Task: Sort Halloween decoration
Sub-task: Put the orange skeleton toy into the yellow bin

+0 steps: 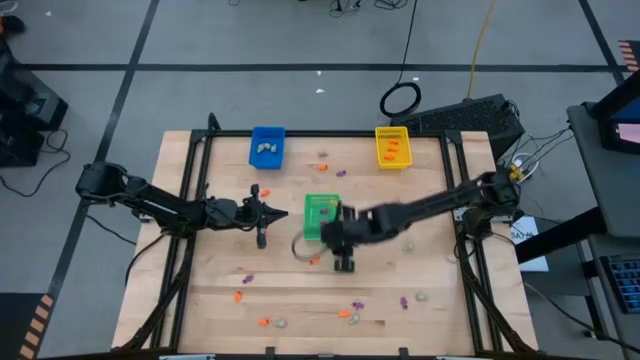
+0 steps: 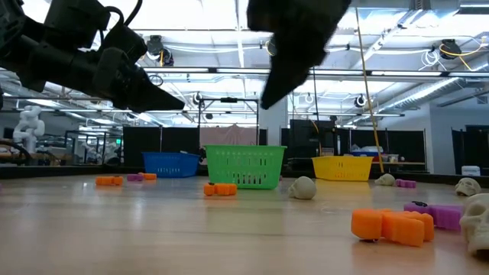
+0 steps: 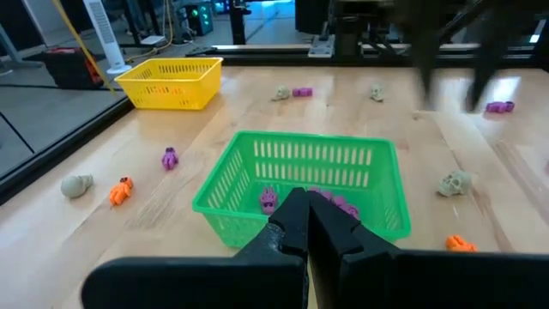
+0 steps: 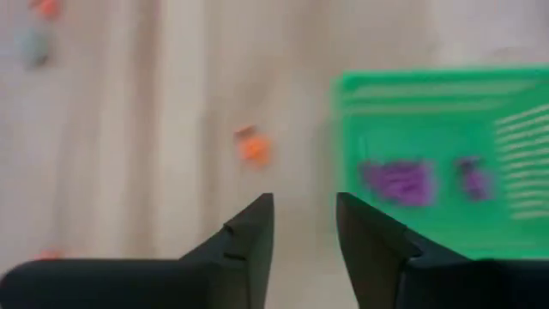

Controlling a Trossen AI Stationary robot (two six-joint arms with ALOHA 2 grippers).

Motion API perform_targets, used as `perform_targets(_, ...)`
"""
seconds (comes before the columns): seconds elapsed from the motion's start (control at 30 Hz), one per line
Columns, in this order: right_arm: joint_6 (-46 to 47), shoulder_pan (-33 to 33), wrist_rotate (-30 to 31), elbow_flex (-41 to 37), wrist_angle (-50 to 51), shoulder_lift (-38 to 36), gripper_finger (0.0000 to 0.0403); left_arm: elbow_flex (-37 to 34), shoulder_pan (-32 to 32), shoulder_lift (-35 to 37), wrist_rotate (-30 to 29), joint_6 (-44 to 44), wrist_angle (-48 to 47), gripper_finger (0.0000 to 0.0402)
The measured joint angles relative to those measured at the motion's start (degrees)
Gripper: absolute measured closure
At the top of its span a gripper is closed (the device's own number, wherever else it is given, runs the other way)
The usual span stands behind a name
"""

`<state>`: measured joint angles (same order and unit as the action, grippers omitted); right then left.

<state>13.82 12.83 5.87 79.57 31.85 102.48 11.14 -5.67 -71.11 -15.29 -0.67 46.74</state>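
— Right gripper (image 4: 304,227): fingers parted, nothing between them, hanging over bare table just beside the green tray (image 4: 446,154).
— And against the trinkets?
— Nearest, one orange trinket (image 4: 253,148) on the wood just ahead of the fingertips, apart from them. Purple trinkets (image 4: 399,182) lying inside the green tray, off to one side of the gripper.
— Left gripper (image 3: 310,225)?
— Shut tight, empty, held above the table facing the green tray's near wall; waiting on the tray's other side from the right one.
— Farther out?
— Pale trinkets (image 1: 265,148) in the blue tray (image 1: 267,146), orange trinkets (image 1: 393,148) in the yellow tray (image 1: 392,147), both trays at the table's far edge. Loose pieces scattered over the table (image 1: 200,280): a pale skull (image 3: 455,182) near the green tray, several orange, purple and pale ones near the front edge, well apart from both grippers.
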Motion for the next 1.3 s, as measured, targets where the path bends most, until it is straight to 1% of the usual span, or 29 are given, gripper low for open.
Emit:
perform_targets(0.1,3.73,4.72,-0.36,-0.01,2.25,0.95,0.032,0.0,0.0,0.0,0.0,-0.06,-0.27,0.0402)
perform_targets(0.17,6.29,7.14,-1.95,-0.02,2.57,1.57,0.0335,0.0,0.0,0.0,0.0,-0.07,-0.33,0.0402)
perform_targets(0.2,7.4,8.36,-2.87,-0.02,2.41,1.71,0.0341,0.0,0.0,0.0,0.0,-0.09,-0.32,0.0402)
perform_targets(0.3,10.55,11.69,-3.11,-0.02,1.26,2.41,0.0348,0.0,0.01,0.0,0.0,-0.09,-0.24,0.0402)
perform_targets(0.4,13.06,14.58,-3.23,-0.04,0.51,3.03,0.0336,0.0,0.0,0.0,0.0,-0.12,-0.11,0.0402)
perform_targets(0.53,14.86,17.06,-2.99,0.04,-3.37,5.11,0.0299,0.0,0.0,-0.02,0.0,-0.46,0.16,0.0402)
perform_targets(0.67,15.74,18.41,-3.26,0.0,-5.94,8.22,0.0263,0.02,0.0,-0.02,0.13,-0.48,0.55,0.0402)
perform_targets(0.77,15.69,18.63,-3.33,-0.06,-6.45,9.6,0.0247,0.07,0.01,-0.02,0.22,-0.5,0.35,0.0402)
perform_targets(0.93,14.52,19.03,-4.59,-0.02,-7.56,11.26,0.0242,0.07,-0.08,-0.02,0.2,-1.29,0.48,0.0402)
perform_targets(1.2,11.23,19.45,-4.68,-0.02,-11.78,14.37,0.0257,0.07,-0.09,-0.02,0.17,-2.05,0.31,0.0402)
perform_targets(1.3,10.07,19.47,-5.95,0.0,-12.15,15.47,0.0265,0.07,-0.09,-0.02,0.17,-2.08,0.31,0.0402)
